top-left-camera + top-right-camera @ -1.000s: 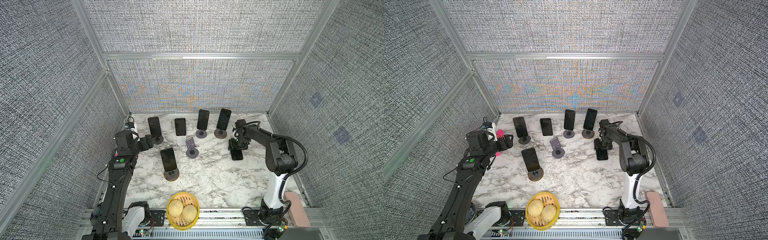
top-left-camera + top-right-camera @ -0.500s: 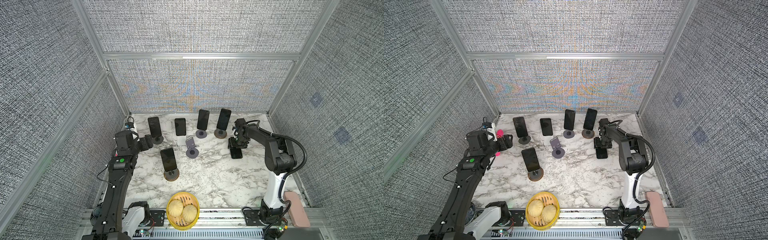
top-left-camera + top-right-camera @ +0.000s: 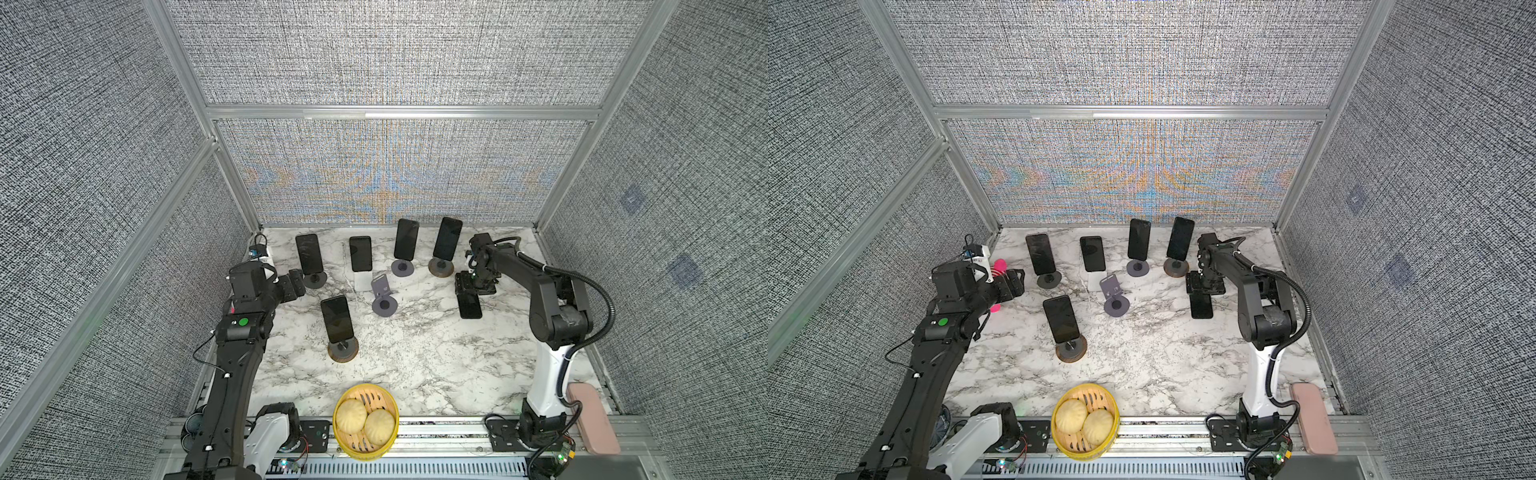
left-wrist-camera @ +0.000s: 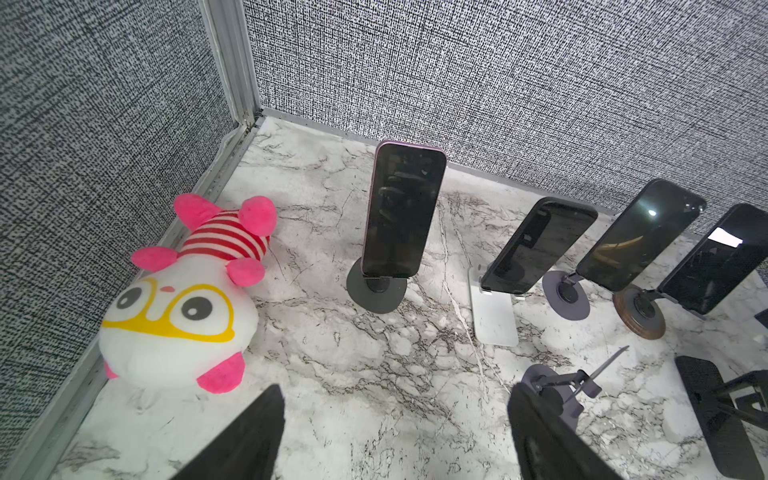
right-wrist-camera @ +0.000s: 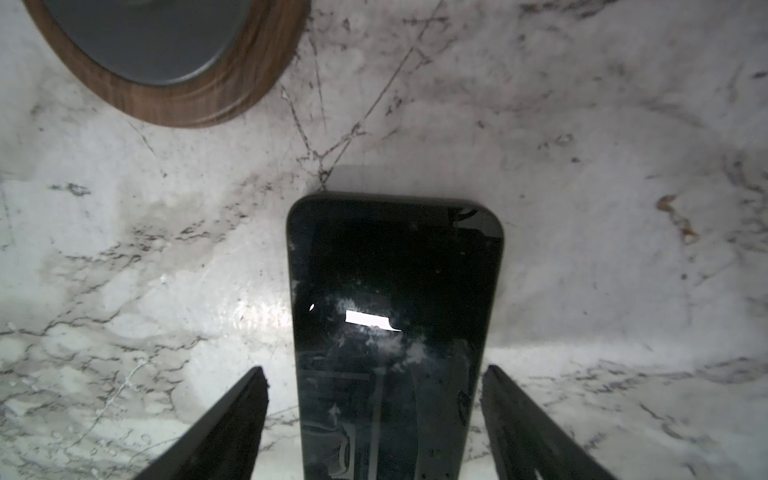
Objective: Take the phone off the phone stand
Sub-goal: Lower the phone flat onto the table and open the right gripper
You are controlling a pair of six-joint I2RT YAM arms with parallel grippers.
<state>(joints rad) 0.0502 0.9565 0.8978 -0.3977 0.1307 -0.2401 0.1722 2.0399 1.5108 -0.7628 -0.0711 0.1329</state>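
Observation:
A black phone [image 3: 470, 306] [image 5: 395, 311] lies flat on the marble table [image 3: 415, 353], right of the middle. My right gripper [image 3: 471, 286] [image 5: 374, 370] hangs over its far end, open, with a gap between each finger and the phone's sides. The empty purple phone stand [image 3: 383, 296] [image 4: 557, 386] stands in the middle of the table. My left gripper [image 3: 296, 282] [image 4: 395, 415] is open and empty at the back left, facing a phone on a dark round stand [image 4: 399, 216].
Several other phones sit on stands, along the back [image 3: 406, 239] and one in front [image 3: 337, 318]. A wooden stand base [image 5: 166, 62] lies close to the right gripper. A plush toy [image 4: 183, 291] fills the back left corner. A bun steamer [image 3: 365, 422] stands at the front edge.
The right gripper's jaws have spread wider off the phone and drawn slightly back from it; the phone stays flat on the table. The left arm has not moved.

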